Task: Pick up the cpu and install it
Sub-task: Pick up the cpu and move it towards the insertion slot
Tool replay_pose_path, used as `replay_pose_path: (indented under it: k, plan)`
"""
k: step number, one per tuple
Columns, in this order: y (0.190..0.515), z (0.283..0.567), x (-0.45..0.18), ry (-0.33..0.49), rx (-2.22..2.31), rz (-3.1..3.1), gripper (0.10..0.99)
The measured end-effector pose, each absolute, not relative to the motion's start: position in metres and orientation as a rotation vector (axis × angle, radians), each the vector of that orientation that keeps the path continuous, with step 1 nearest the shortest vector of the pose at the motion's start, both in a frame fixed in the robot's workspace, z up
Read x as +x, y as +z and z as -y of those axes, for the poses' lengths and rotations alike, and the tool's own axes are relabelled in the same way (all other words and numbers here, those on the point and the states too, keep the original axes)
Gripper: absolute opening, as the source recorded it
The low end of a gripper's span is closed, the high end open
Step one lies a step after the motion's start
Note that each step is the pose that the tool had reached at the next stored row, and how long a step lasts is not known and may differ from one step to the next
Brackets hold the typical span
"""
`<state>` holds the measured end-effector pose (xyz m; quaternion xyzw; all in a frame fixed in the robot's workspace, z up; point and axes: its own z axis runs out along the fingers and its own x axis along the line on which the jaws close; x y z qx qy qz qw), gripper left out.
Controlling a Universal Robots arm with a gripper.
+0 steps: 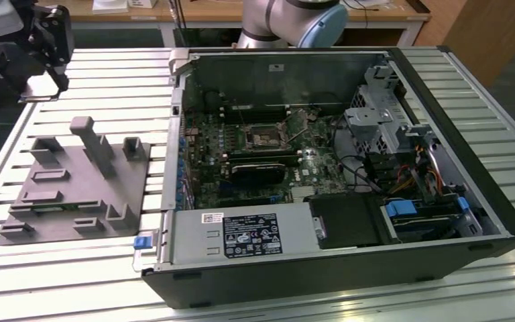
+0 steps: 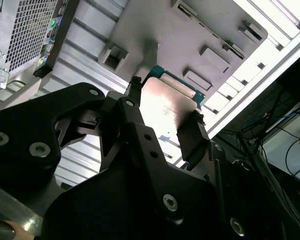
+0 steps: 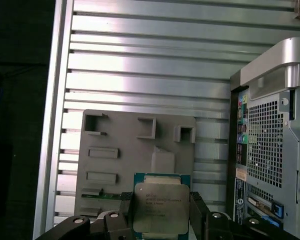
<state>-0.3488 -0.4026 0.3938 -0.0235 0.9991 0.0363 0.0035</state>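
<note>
The cpu [image 3: 159,206] is a small square chip with a pale silver top and a green rim. It hangs in the air above the grey fixture plate [image 3: 115,150], and my gripper [image 3: 160,214] is shut on it, one black finger on each side. In the second wrist view the cpu [image 2: 167,100] shows its shiny face between the fingers [image 2: 192,139] of the gripper [image 2: 165,119]. In the exterior view the gripper [image 1: 50,37] is high at the far left corner of the table, away from the black-framed socket [image 1: 265,136] on the motherboard.
An open computer case [image 1: 472,201] lies on the slatted metal table [image 1: 96,74], on the exterior view's right. The grey fixture plate [image 1: 70,184] with upright blocks sits on the left. The robot's base [image 1: 294,20] stands behind the case.
</note>
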Motion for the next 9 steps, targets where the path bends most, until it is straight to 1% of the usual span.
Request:
replay_pose_path:
  k: [9]
  plan:
    - [0.394,0.403,-0.333,0.114,-0.074,-3.132,0.541]
